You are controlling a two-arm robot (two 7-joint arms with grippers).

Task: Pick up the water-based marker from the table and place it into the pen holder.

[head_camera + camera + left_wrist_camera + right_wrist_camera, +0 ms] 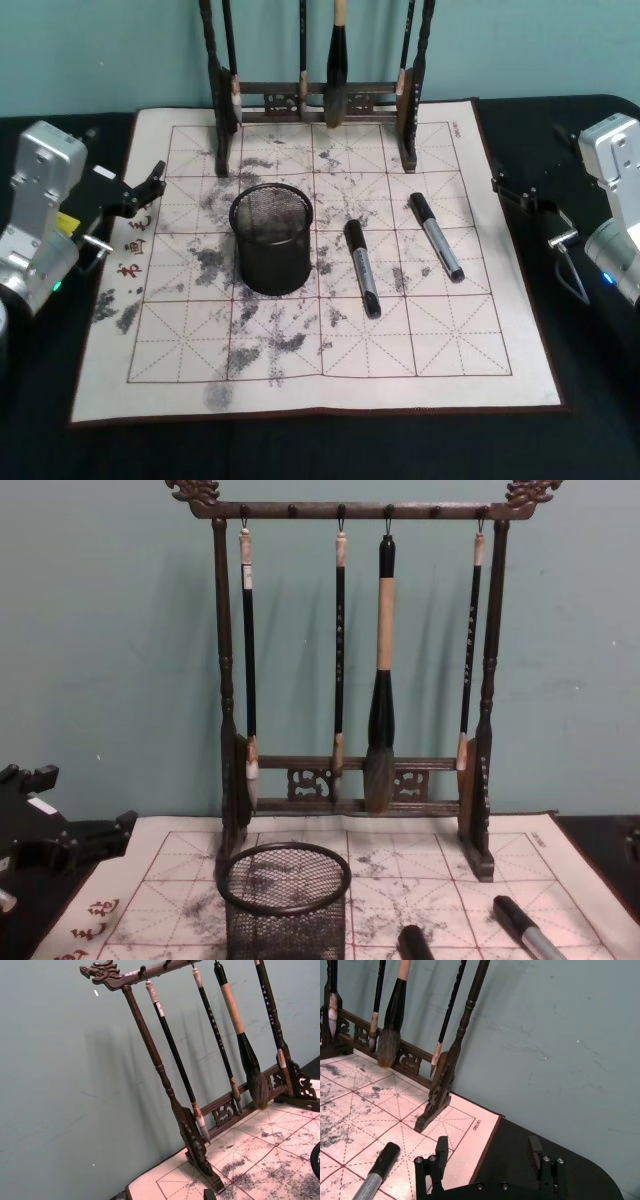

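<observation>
One marker (362,268) between pen holder (272,255) and second marker (437,236)

My head camera looks down on the whole table (300,450); my chest camera sits low, looking across. Both show the brush rack (370,100).

I see my left arm (40,200) and right arm (620,190) as boxy silver-grey housings over rounded wrists, each with 1 small blue-green light. The left carries a yellow label (66,222); a thin dark cable (575,275) loops off the right. The left gripper (150,185) and right gripper (488,1152) are matt black, with silver screws (544,1159).
</observation>
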